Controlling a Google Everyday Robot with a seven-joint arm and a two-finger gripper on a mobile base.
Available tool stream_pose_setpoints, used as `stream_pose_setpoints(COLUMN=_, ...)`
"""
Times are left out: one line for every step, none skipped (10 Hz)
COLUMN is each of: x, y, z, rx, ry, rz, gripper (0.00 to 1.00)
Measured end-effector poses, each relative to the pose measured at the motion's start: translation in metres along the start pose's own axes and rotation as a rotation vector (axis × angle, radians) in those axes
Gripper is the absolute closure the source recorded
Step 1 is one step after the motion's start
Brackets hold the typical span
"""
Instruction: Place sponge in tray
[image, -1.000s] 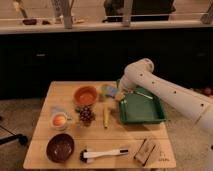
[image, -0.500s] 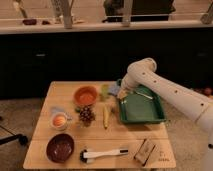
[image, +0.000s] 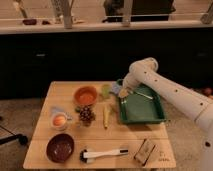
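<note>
Claw (image: 122, 93) at tray's (image: 155, 118) far-left rim, sponge (image: 115, 88) just beside

claw (image: 121, 93) | moved left to tray (image: 150, 116) far-left rim | sponge (image: 116, 88) carried along

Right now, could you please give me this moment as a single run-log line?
task: place sponge in tray | gripper: over tray's far-left corner | sponge: at tray's left rim, by gripper | tray: on table | status: placement not confirmed

Wooden table (image: 78, 153) bearing a dark-green tray (image: 141, 118) at right, an orange bowl (image: 85, 95) at centre, and a dark bowl (image: 60, 147) near left. The gripper (image: 121, 91) hangs over the tray's far-left corner, beside the grey-blue sponge (image: 116, 88).
</note>
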Motion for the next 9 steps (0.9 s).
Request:
stream_pose_setpoints(x=0.000, y=-0.004, z=0.000, rx=0.000, ry=-0.002, rz=0.005, gripper=0.94)
stream_pose_setpoints(x=0.000, y=-0.008, z=0.001, rx=-0.002, ry=-0.002, rz=0.008, gripper=0.98)
stream_pose_setpoints(x=0.001, y=-0.008, z=0.000, rx=-0.005, ry=0.003, rz=0.005, gripper=1.00)
stream_pose_setpoints(x=0.004, y=-0.004, z=-0.001, rx=-0.011, ry=0.012, rz=0.001, gripper=1.00)
stream_pose_setpoints(x=0.011, y=0.003, z=-0.004, rx=-0.026, ry=0.022, rz=0.001, gripper=1.00)
stream_pose_setpoints(x=0.024, y=0.014, z=-0.011, rx=-0.045, ry=0.032, rz=0.004, gripper=1.00)
stream_pose_setpoints(x=0.034, y=0.019, z=-0.015, rx=-0.053, ry=0.035, rz=0.006, gripper=1.00)
stream_pose_setpoints(x=0.046, y=0.021, z=-0.021, rx=-0.061, ry=0.035, rz=0.007, gripper=1.00)
stream_pose_setpoints(x=0.061, y=0.021, z=-0.028, rx=-0.068, ry=0.033, rz=0.010, gripper=1.00)
